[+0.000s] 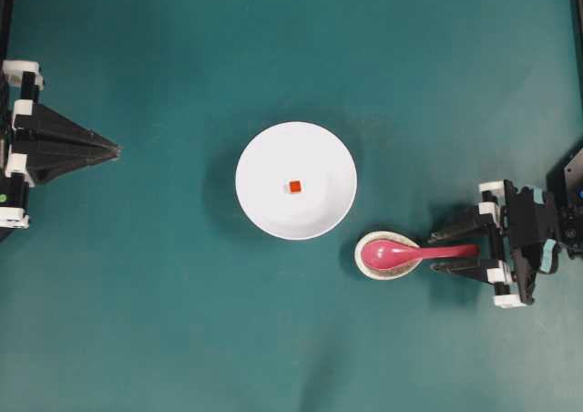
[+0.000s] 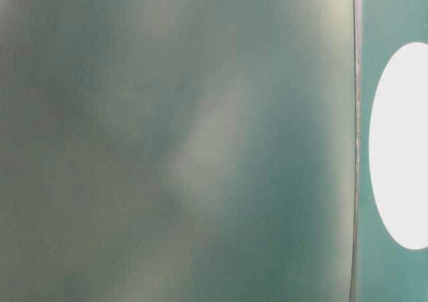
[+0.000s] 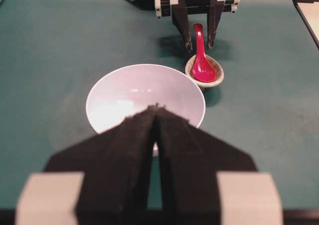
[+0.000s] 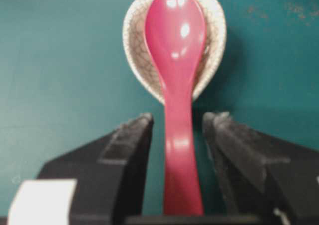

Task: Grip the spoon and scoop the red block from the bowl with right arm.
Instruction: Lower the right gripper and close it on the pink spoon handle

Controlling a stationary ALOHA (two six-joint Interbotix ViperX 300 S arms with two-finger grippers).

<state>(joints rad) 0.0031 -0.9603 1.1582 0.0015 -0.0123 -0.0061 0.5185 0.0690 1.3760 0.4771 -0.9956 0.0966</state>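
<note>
Spoon [image 4: 178, 105] handle between open gripper [image 4: 178, 123] fingers

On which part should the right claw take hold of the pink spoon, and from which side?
Grip the straight handle of the spoon, coming from its free end, away from the bowl. The scoop rests in the speckled dish, and the open right claw already straddles the handle.

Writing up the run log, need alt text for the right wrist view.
The right gripper is open, its two black fingers either side of the pink-red spoon's handle with a gap on each side. The spoon's scoop rests in a small crackle-patterned cream dish on the teal table.
</note>
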